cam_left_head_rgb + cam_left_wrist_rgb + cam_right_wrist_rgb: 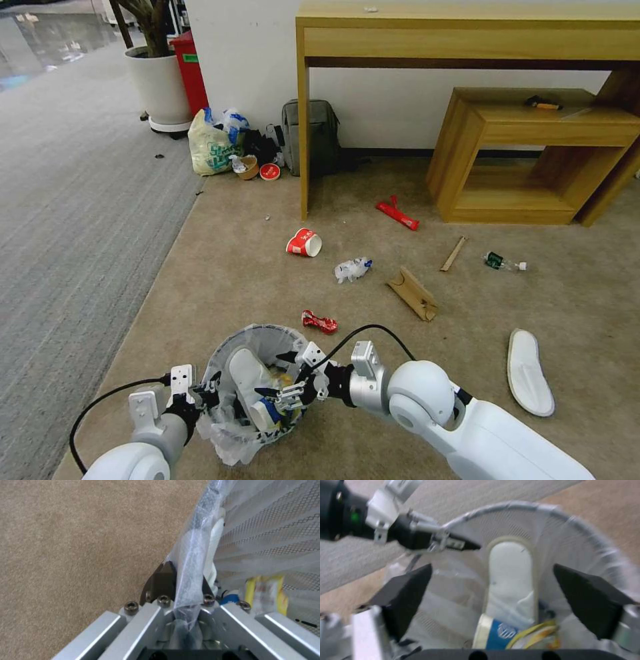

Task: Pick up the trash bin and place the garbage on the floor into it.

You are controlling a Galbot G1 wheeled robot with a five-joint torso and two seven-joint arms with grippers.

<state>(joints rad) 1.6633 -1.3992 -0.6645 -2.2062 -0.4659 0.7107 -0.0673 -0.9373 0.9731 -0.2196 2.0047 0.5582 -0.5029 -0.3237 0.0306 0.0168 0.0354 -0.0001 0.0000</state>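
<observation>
The left gripper [212,390] was pinched tight on the rim of the small round black mesh trash bin [257,337], lined with a translucent white plastic bag; in the left wrist view its dark fingers [163,580] clamped the bag-covered rim [193,552] between them. The right gripper [293,377] hung over the bin's mouth, opposite the left one, with its black fingers [403,590] spread wide and holding nothing. Directly below those spread fingers, inside the bin, lay a white slipper [510,577], a blue-printed paper cup [496,632] and a yellow wrapper [536,632]. On the beige short-pile carpet floor [233,267] just beyond the right gripper lay a crushed red can [319,323]. Farther out were a red paper cup [304,243], a crumpled clear wrapper [352,269], a folded cardboard piece [413,293] and a second white slipper [529,371] off to the right gripper's outer side.
</observation>
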